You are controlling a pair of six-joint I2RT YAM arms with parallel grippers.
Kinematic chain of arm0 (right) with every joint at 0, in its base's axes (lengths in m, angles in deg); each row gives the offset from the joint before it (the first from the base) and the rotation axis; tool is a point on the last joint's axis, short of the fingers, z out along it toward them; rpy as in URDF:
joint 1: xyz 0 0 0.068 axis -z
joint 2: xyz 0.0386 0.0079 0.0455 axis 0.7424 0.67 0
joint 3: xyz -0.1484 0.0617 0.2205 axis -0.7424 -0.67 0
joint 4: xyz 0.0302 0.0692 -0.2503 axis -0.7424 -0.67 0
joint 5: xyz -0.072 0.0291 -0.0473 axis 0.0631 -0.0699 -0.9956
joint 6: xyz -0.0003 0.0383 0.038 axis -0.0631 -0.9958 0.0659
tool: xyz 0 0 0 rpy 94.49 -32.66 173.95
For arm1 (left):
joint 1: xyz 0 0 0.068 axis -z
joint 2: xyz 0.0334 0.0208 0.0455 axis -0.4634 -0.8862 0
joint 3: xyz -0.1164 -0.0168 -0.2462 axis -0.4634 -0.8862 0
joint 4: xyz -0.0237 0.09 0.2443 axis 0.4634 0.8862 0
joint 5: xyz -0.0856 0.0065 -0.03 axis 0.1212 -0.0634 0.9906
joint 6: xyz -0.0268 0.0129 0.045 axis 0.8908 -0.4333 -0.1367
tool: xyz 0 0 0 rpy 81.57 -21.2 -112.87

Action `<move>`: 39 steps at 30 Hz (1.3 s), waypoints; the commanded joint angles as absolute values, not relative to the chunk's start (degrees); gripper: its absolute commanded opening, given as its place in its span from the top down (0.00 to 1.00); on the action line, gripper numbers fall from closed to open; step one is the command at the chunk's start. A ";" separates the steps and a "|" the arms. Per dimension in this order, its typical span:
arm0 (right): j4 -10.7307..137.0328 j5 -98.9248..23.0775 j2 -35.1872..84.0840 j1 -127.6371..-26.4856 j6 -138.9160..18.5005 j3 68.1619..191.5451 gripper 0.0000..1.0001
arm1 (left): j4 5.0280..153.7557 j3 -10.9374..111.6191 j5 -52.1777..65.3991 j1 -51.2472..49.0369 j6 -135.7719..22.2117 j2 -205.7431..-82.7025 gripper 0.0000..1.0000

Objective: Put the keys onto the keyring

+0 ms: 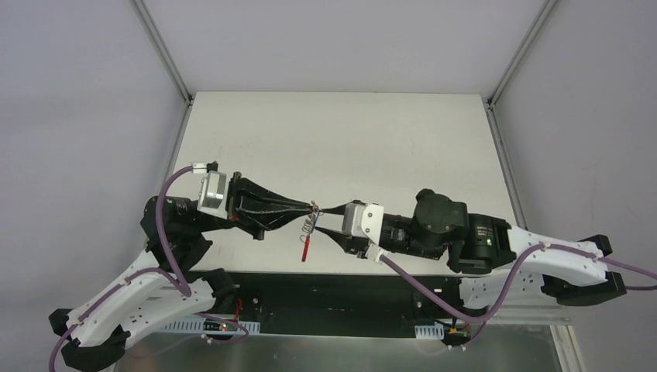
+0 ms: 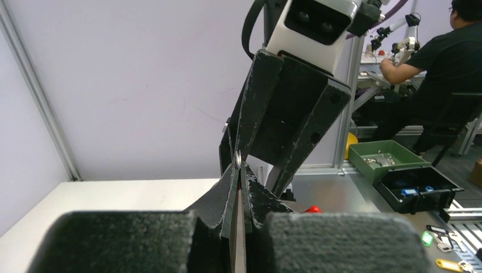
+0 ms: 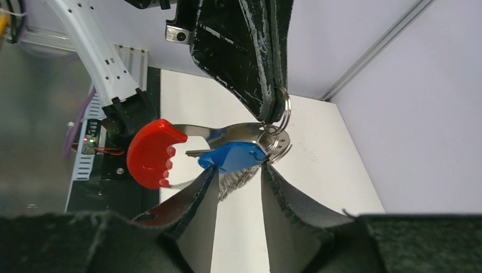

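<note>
My left gripper (image 1: pixel 311 206) is shut on a thin silver ring of the keyring (image 1: pixel 312 220) and holds it above the table's front middle. In the right wrist view its fingers (image 3: pixel 244 62) come down from the top onto the ring (image 3: pixel 283 115). The red curved strip (image 3: pixel 150 153) hangs off the rings toward the near edge; it also shows in the top view (image 1: pixel 306 246). My right gripper (image 3: pixel 239 168) is part open close to the blue tag (image 3: pixel 236 156) of the key, not yet holding it. The silver key blade (image 3: pixel 196 152) pokes out to the left. In the left wrist view only a sliver of ring (image 2: pixel 239 162) shows at the shut fingertips.
The white table (image 1: pixel 349 139) stretches away behind both grippers. A black strip and the arm bases lie along its near edge. Beyond the table, the left wrist view shows a green bin (image 2: pixel 386 156), a black bin (image 2: pixel 418 187) and a seated person (image 2: pixel 437 68).
</note>
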State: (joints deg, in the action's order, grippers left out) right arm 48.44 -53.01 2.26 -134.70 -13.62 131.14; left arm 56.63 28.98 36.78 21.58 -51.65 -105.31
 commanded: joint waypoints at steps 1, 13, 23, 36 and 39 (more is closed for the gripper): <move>53.77 -60.48 3.18 -136.88 -9.05 133.62 0.64 | 46.38 27.40 33.94 22.08 -50.05 -104.22 1.00; 55.32 -68.05 4.67 -141.43 -5.80 137.71 0.66 | 45.45 25.91 33.99 22.14 -49.66 -102.60 1.00; 54.70 -69.22 6.32 -141.91 -5.08 139.82 0.73 | 45.46 25.87 34.78 22.13 -49.64 -101.94 1.00; 53.65 -66.10 6.24 -142.75 -5.02 139.36 0.94 | 46.81 25.44 33.51 22.12 -50.67 -100.69 1.00; 53.64 -66.41 6.04 -142.93 -4.95 138.89 1.00 | 46.87 25.37 32.90 22.08 -50.87 -100.63 1.00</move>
State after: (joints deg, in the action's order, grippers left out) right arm 52.37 -66.56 7.18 -142.37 -5.30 137.66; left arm 50.12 25.28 34.21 21.58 -50.78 -101.31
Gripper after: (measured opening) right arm 0.031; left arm 0.003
